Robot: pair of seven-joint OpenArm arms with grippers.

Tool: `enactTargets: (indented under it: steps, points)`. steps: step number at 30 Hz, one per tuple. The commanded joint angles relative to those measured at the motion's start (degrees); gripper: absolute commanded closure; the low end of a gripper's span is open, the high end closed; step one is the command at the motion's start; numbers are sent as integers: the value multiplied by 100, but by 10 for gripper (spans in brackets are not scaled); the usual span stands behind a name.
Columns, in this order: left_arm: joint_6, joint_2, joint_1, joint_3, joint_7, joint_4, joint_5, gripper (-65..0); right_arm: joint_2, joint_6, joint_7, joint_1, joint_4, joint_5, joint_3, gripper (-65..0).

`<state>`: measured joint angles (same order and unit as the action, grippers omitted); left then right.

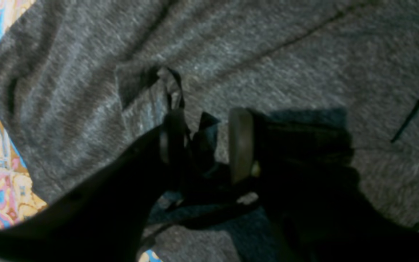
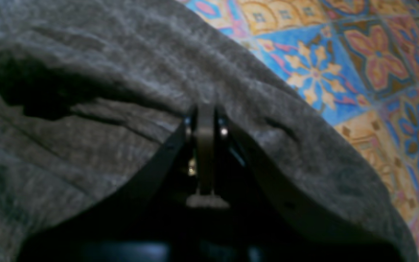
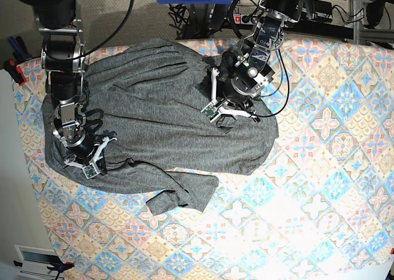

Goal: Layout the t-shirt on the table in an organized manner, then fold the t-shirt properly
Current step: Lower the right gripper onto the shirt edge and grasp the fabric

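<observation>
Grey knit t-shirt (image 3: 160, 114) bunched on table (image 3: 320, 169). Right gripper (image 2: 205, 116) clamped shut on fabric; left gripper (image 1: 204, 140) parted, empty. One-sided pull risks twisting.

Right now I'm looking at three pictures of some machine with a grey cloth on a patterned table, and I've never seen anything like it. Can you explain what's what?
This is a robot with two black arms, each ending in a pair of jaws. The wide picture looks down on the whole table, which wears a pastel tile-pattern cloth. On it lies a wrinkled grey t-shirt, not yet flat. The other two pictures come from small cameras on the wrists, looking past the jaws. The right gripper, at the left of the wide picture, has its jaws shut on the shirt's fabric near its edge. The left gripper, at the right of the wide picture, sits over that side of the shirt with its jaws part open; something dark lies between them, but I cannot tell what.
</observation>
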<state>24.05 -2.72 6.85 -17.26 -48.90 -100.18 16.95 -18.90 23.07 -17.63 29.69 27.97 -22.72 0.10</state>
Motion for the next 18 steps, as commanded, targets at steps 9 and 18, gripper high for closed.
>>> enactTargets:
  steps: [9, 18]
  points:
    - [-10, 30, -92, 7, 95, 132, -29, -206, -93, -61, 756, -1268, 2834, 35, 1093, 0]
    - [-10, 39, -189, -19, 104, 264, -73, -208, -93, -61, 1284, -1444, 3942, 35, 1085, -64]
